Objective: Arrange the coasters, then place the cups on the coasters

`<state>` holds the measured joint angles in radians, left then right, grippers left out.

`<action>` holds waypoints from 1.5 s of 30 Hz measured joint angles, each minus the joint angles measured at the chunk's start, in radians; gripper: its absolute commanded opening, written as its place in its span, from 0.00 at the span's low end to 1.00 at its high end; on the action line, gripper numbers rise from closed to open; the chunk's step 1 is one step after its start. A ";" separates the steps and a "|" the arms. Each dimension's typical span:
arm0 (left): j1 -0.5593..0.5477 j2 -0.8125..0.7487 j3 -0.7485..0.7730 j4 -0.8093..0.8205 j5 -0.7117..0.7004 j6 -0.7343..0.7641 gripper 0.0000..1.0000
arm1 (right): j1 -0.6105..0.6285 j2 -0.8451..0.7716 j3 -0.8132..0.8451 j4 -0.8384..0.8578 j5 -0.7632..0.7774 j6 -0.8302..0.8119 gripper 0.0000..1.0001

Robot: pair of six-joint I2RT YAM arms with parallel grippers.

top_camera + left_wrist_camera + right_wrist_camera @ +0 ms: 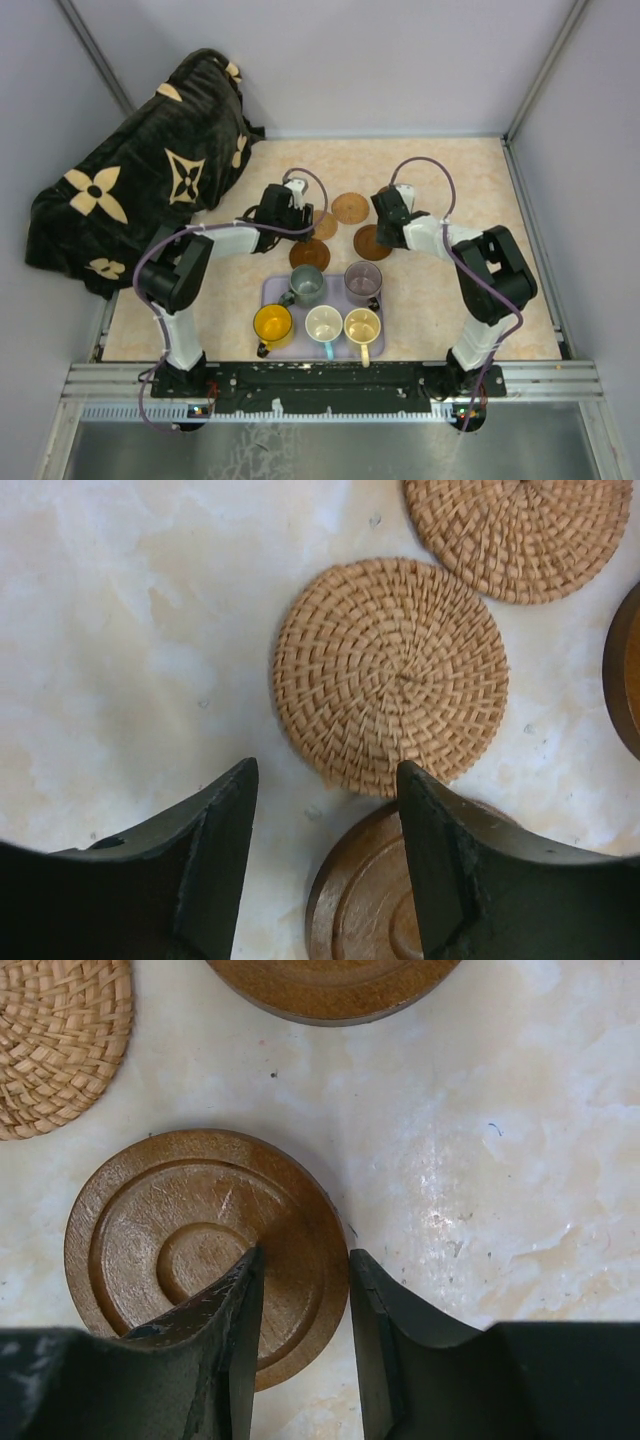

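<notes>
Five coasters show on the table: two woven ones (350,208) (326,227) and three dark wooden discs (309,254) (370,243). My left gripper (291,214) (328,770) is open, its jaws set either side of the left rim of a dark wooden coaster (365,895), with a woven coaster (390,675) just beyond. My right gripper (392,222) (305,1257) is pinching a coaster's rim: one finger is over another dark wooden coaster (180,1245), the other just outside its right rim. Five cups stand on the tray: grey-green (306,286), mauve (363,282), yellow-orange (272,324), cream (324,325), pale yellow (361,326).
A lavender tray (272,292) lies at the near middle of the table between the arm bases. A black blanket with cream flowers (140,185) is heaped over the far left corner. Grey walls close the table in at the back and sides.
</notes>
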<state>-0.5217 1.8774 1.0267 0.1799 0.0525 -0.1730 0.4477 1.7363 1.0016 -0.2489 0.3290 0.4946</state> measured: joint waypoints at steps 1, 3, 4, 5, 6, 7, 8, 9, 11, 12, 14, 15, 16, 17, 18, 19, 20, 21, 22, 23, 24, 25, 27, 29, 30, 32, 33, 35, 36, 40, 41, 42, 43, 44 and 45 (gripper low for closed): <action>-0.004 0.009 0.013 -0.006 -0.009 0.007 0.57 | 0.001 0.001 0.002 -0.004 0.011 0.006 0.26; -0.016 0.031 0.045 -0.021 -0.029 0.021 0.46 | 0.002 0.001 0.002 -0.011 0.025 0.019 0.24; -0.020 0.040 0.055 -0.024 -0.036 0.026 0.40 | 0.002 0.001 0.003 -0.014 0.036 0.026 0.23; -0.023 0.048 0.065 -0.028 -0.042 0.031 0.34 | 0.002 0.001 0.003 -0.019 0.048 0.034 0.22; -0.027 0.056 0.076 -0.030 -0.047 0.035 0.29 | 0.002 0.001 0.003 -0.024 0.061 0.040 0.21; -0.028 0.063 0.084 -0.030 -0.053 0.037 0.23 | 0.002 0.001 0.005 -0.030 0.072 0.043 0.21; -0.029 0.068 0.094 -0.031 -0.058 0.042 0.19 | 0.002 0.003 0.010 -0.040 0.087 0.049 0.21; -0.029 0.072 0.100 -0.031 -0.063 0.042 0.17 | 0.002 0.005 0.012 -0.048 0.101 0.054 0.21; -0.029 0.078 0.109 -0.034 -0.076 0.043 0.15 | -0.002 0.007 0.015 -0.060 0.127 0.062 0.21; -0.031 0.079 0.113 -0.038 -0.084 0.043 0.15 | -0.007 0.007 0.015 -0.065 0.133 0.067 0.20; -0.032 0.081 0.124 -0.053 -0.105 0.044 0.15 | -0.026 0.006 0.016 -0.073 0.142 0.076 0.21; -0.032 0.083 0.128 -0.058 -0.115 0.043 0.15 | -0.041 0.006 0.016 -0.075 0.143 0.079 0.20; -0.033 0.084 0.130 -0.061 -0.122 0.043 0.15 | -0.059 0.006 0.016 -0.076 0.145 0.082 0.20; -0.033 0.084 0.133 -0.064 -0.135 0.042 0.15 | -0.080 0.006 0.016 -0.077 0.144 0.084 0.21; -0.033 0.084 0.134 -0.068 -0.145 0.042 0.15 | -0.106 0.005 0.016 -0.079 0.144 0.085 0.21; -0.033 0.084 0.135 -0.070 -0.157 0.040 0.15 | -0.128 0.004 0.016 -0.081 0.145 0.086 0.21; -0.033 0.084 0.136 -0.073 -0.168 0.039 0.15 | -0.155 0.002 0.016 -0.084 0.144 0.086 0.21; -0.032 0.084 0.137 -0.075 -0.179 0.038 0.14 | -0.176 0.001 0.016 -0.089 0.145 0.086 0.21; -0.031 0.084 0.138 -0.077 -0.192 0.036 0.14 | -0.203 -0.001 0.016 -0.095 0.145 0.085 0.21; -0.029 0.084 0.138 -0.079 -0.198 0.035 0.14 | -0.224 -0.002 0.016 -0.099 0.146 0.085 0.21; -0.025 0.084 0.138 -0.080 -0.202 0.031 0.14 | -0.238 -0.002 0.016 -0.103 0.147 0.085 0.21; -0.019 0.084 0.138 -0.080 -0.203 0.025 0.15 | -0.254 -0.003 0.019 -0.109 0.147 0.085 0.21; 0.000 0.084 0.138 -0.082 -0.202 0.010 0.16 | -0.281 -0.003 0.028 -0.130 0.148 0.082 0.21; 0.028 0.084 0.138 -0.082 -0.197 -0.005 0.16 | -0.301 -0.001 0.045 -0.149 0.153 0.074 0.21; 0.041 0.084 0.138 -0.082 -0.195 -0.011 0.16 | -0.311 0.007 0.057 -0.160 0.155 0.072 0.21; 0.075 0.084 0.138 -0.080 -0.187 -0.019 0.17 | -0.330 0.034 0.089 -0.179 0.162 0.062 0.21; 0.088 0.084 0.138 -0.080 -0.184 -0.022 0.17 | -0.337 0.051 0.109 -0.189 0.167 0.062 0.21; 0.116 0.084 0.138 -0.079 -0.174 -0.029 0.17 | -0.349 0.090 0.159 -0.201 0.173 0.055 0.21; 0.128 0.084 0.138 -0.079 -0.169 -0.030 0.18 | -0.355 0.110 0.185 -0.205 0.174 0.051 0.21; 0.166 0.084 0.146 -0.091 -0.148 -0.029 0.26 | -0.375 0.166 0.259 -0.213 0.177 0.040 0.21; 0.171 0.085 0.150 -0.097 -0.143 -0.027 0.28 | -0.378 0.169 0.262 -0.210 0.177 0.037 0.21; 0.174 0.086 0.154 -0.103 -0.137 -0.024 0.30 | -0.379 0.169 0.262 -0.209 0.175 0.032 0.21; 0.179 0.088 0.157 -0.107 -0.131 -0.020 0.30 | -0.380 0.169 0.262 -0.208 0.174 0.027 0.21; 0.183 0.090 0.163 -0.111 -0.124 -0.014 0.31 | -0.381 0.169 0.262 -0.206 0.174 0.021 0.21; 0.184 0.092 0.166 -0.114 -0.119 -0.012 0.32 | -0.381 0.168 0.262 -0.205 0.173 0.016 0.21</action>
<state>-0.3378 1.9694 1.1931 0.0662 -0.0666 -0.1852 0.0669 1.9045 1.2640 -0.4541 0.5022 0.5106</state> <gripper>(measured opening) 0.294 0.210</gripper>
